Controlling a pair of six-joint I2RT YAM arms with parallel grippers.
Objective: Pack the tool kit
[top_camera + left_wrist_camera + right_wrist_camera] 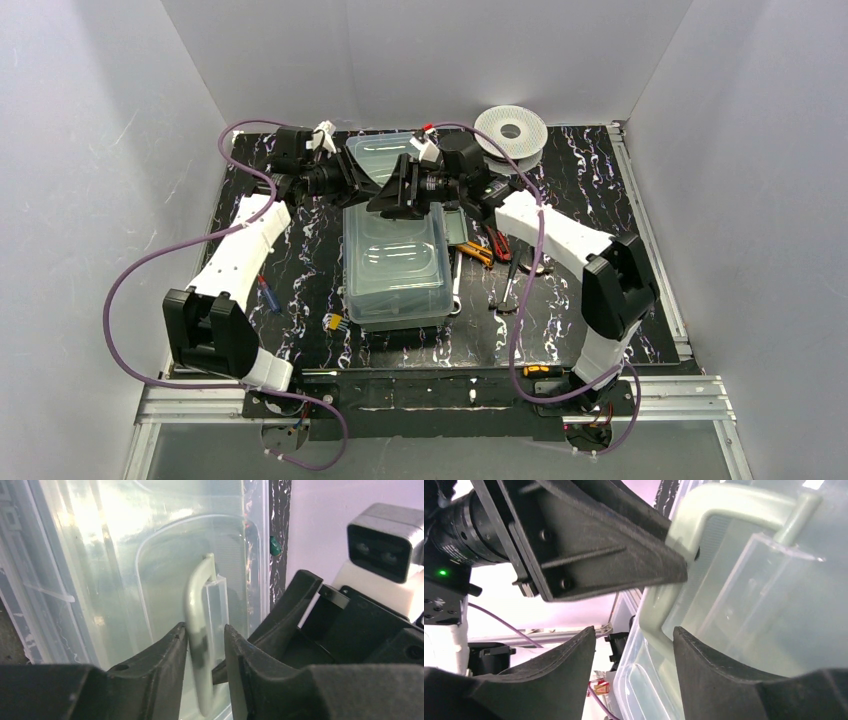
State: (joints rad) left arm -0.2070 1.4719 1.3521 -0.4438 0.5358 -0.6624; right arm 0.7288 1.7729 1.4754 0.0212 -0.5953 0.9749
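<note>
The pale green toolbox [395,300] stands mid-table under a translucent lid [125,555]. Both grippers meet over the middle part of the box, at the lid's pale green handle [197,595]. My left gripper [205,627] has the handle between its jaws: the left finger touches it and a thin gap shows at the right finger. My right gripper [634,629] is open, with the lid's rim and the handle's foot [659,615] between its fingers. Loose tools lie outside the box: orange-handled pliers [478,250], a wrench [455,290] and a blue screwdriver [268,293].
A round white spool [510,130] sits at the back right. A small yellow-tipped tool [335,322] lies by the box's near left corner, an orange and black knife [537,370] near the right arm's base. White walls close in the table on three sides.
</note>
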